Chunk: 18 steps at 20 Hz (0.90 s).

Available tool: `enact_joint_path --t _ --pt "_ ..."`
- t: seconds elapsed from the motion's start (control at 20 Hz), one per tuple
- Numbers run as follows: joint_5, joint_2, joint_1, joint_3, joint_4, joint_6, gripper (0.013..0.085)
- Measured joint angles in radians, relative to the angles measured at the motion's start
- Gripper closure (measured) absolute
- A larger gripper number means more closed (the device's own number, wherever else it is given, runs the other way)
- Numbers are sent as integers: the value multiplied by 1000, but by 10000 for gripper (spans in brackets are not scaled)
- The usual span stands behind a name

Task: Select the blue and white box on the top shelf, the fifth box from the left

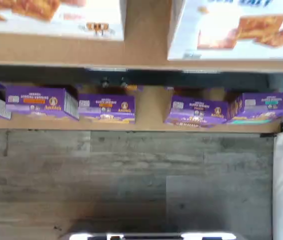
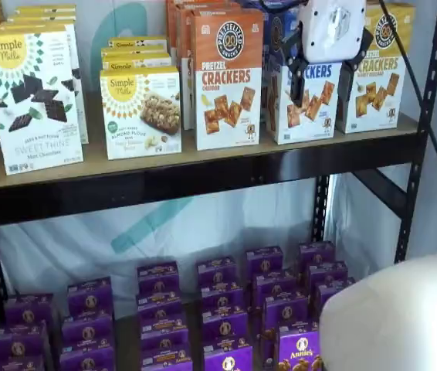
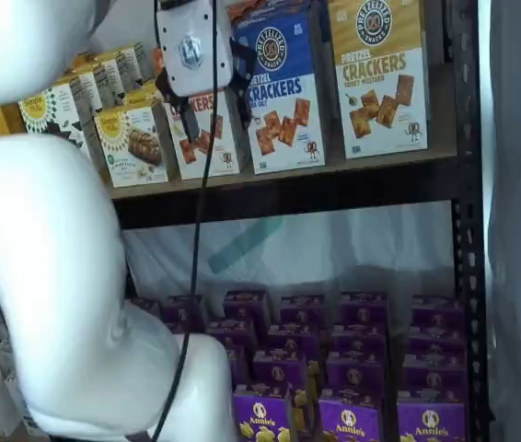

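The blue and white box [image 2: 308, 104] stands on the top shelf [image 2: 203, 176] between an orange-topped Cheddar box [image 2: 228, 85] and a yellow-topped box [image 2: 373, 77]. It shows fully in a shelf view [image 3: 283, 92], and its white lower half with pictured crackers shows in the wrist view [image 1: 236, 30]. My gripper [image 2: 325, 77] hangs in front of the shelf, open and empty, its white body covering the box's blue upper half. In a shelf view the gripper [image 3: 205, 103] lines up over the Cheddar box, just left of the blue box. It touches no box.
Simple Mills boxes [image 2: 33, 93] fill the top shelf's left part. Several purple Annie's boxes [image 2: 226, 309] stand on the lower level and show in the wrist view [image 1: 106, 107]. A black upright [image 2: 419, 131] bounds the right end. My white arm [image 3: 58, 276] fills the foreground.
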Motion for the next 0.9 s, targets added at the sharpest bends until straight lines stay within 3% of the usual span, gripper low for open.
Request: enact_joint_path --t 0.2,0.55,0.9 --pt "2 45 -10 -53 -19 -14 130" --pt "2 67 -48 -95 19 -45 130" --pt "40 57 -64 -120 20 -62 130"
